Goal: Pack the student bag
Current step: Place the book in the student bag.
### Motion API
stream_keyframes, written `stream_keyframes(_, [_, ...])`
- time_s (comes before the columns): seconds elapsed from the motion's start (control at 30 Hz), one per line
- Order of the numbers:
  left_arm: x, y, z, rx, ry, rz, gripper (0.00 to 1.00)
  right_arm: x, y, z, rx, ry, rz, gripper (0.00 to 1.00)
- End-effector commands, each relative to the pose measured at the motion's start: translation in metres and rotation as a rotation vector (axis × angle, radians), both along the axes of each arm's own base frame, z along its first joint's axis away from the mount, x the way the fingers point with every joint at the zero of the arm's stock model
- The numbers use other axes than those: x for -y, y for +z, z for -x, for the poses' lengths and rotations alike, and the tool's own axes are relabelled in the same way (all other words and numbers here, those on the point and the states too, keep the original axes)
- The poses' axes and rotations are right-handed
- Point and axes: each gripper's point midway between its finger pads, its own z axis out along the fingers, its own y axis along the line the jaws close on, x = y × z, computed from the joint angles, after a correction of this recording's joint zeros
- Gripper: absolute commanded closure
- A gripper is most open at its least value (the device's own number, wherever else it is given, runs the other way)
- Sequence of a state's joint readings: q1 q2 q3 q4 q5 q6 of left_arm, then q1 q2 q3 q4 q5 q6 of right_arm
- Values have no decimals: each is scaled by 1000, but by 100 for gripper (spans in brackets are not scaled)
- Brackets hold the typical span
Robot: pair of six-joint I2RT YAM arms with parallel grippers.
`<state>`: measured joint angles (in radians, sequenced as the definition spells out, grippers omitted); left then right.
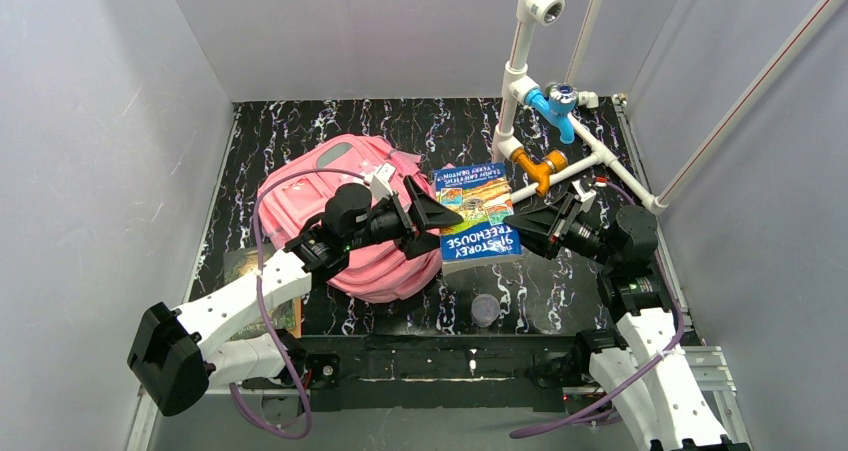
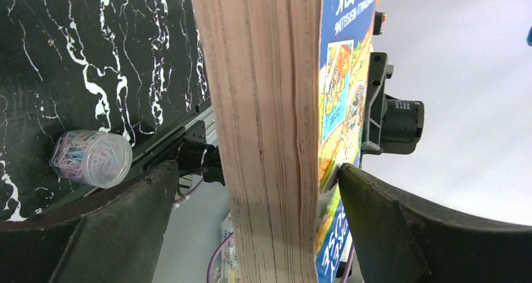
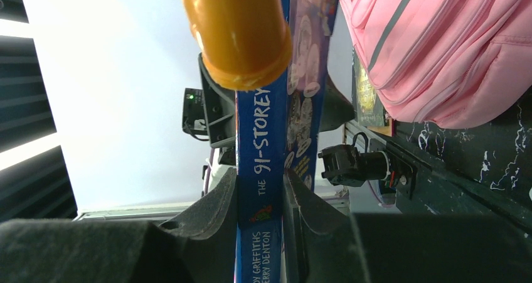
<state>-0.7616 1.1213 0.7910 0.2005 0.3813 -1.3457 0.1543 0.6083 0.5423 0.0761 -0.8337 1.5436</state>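
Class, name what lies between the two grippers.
The book lies there, in the top view: right gripper clamps its spine, left gripper straddles its page edge.

The book (image 1: 478, 216) fills the middle; student bag (image 1: 385, 276) (bulky) blocks left, pipes (image 1: 511, 111) crowd right.

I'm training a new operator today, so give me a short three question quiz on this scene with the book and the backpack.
1. True or false: the right tool is shut on the spine of the book.
2. In the top view, the pink backpack lies: A) left of the book, B) right of the book, C) on top of the book.
3. Fill in: the left tool is open around the book's ___ edge.

Key: 1 true; 2 A; 3 page.
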Motion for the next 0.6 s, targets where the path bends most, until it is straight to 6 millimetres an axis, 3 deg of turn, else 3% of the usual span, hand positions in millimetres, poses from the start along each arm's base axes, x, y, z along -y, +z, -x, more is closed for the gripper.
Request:
stream_keyframes(0.0, [-1,4,1,2,10,16,2,-2,32,12,138,35,-46,99])
stream_keyframes(0.13, [4,2,1,-12,-12,13,2,-2,34,12,140,36,-56,99])
stream_keyframes(0.27, [10,24,1,43,-29,78,3,-2,32,11,138,38,-54,99])
stream_keyframes(0.43, [12,44,0,61,-22,162,25,-3,19,12,111,45,-42,99])
stream_keyframes(0.57, [7,46,-3,71,21,196,43,-3,4,13,86,49,-6,99])
